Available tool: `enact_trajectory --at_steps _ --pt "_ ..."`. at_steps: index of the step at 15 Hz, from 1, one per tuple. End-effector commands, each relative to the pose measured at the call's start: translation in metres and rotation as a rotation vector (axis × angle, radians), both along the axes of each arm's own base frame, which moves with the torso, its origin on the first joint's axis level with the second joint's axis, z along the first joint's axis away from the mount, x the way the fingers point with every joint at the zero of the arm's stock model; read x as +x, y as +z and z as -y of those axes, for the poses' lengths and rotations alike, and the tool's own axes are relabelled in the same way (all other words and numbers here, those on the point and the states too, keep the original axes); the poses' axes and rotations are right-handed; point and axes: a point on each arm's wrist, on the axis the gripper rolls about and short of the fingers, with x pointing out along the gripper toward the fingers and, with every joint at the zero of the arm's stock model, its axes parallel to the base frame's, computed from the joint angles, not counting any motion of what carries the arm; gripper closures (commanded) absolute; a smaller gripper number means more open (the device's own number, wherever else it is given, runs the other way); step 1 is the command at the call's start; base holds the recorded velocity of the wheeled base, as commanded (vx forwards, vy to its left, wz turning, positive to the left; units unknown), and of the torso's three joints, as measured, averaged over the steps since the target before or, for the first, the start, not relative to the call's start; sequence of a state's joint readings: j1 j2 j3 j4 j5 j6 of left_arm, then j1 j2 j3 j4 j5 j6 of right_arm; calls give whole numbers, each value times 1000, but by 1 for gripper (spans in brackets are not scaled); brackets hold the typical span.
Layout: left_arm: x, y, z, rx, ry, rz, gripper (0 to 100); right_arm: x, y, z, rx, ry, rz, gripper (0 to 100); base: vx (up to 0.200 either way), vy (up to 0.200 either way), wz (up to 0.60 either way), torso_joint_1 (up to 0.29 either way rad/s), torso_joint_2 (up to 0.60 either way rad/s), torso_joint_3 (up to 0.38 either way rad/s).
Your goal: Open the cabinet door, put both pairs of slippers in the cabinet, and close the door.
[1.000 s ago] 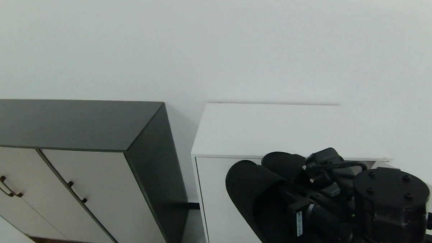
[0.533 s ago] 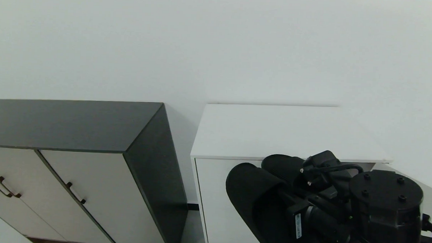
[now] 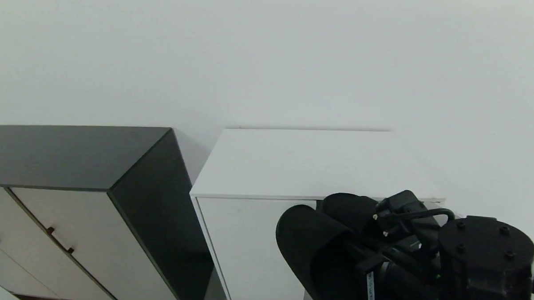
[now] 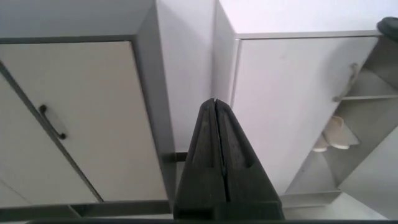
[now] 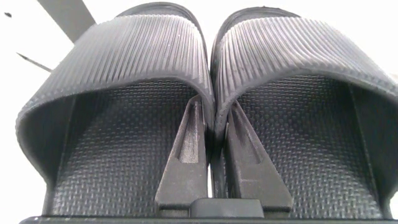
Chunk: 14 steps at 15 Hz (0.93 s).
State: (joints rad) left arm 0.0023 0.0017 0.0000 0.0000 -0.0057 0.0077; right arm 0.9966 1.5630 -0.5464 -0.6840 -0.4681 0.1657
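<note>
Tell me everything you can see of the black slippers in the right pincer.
The pair of black rubbery slide slippers hangs side by side in the right pincer. Each has a wide ribbed strap and a dimpled footbed. One finger sits inside each slipper, pinching the two inner strap walls together. They are held aloft before the white cabinet.

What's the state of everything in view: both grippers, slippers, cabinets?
left gripper: shut, empty.
right gripper: shut on the black slippers, pinching their two inner strap walls together.
black slippers: held as a pair, in front of the white cabinet.
white slippers: lying on a shelf inside the white cabinet.
white cabinet: right side open, left door shut.
dark cabinet: doors shut.
</note>
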Motion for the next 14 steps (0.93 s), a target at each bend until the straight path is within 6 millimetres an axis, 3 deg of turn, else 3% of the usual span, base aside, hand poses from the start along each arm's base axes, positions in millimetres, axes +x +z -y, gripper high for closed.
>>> enact_trajectory --at_steps 1,4,14 --pt "0 0 0 0 0 0 100 -7 3 1 10 24 6 100 0 -200 0 2 2 7" --pt "0 0 0 0 0 0 100 -8 0 2 0 25 0 100 0 -200 0 5 1 6" --pt "0 0 0 0 0 0 100 -8 -4 2 -12 24 -8 100 0 0 0 0 0 0"
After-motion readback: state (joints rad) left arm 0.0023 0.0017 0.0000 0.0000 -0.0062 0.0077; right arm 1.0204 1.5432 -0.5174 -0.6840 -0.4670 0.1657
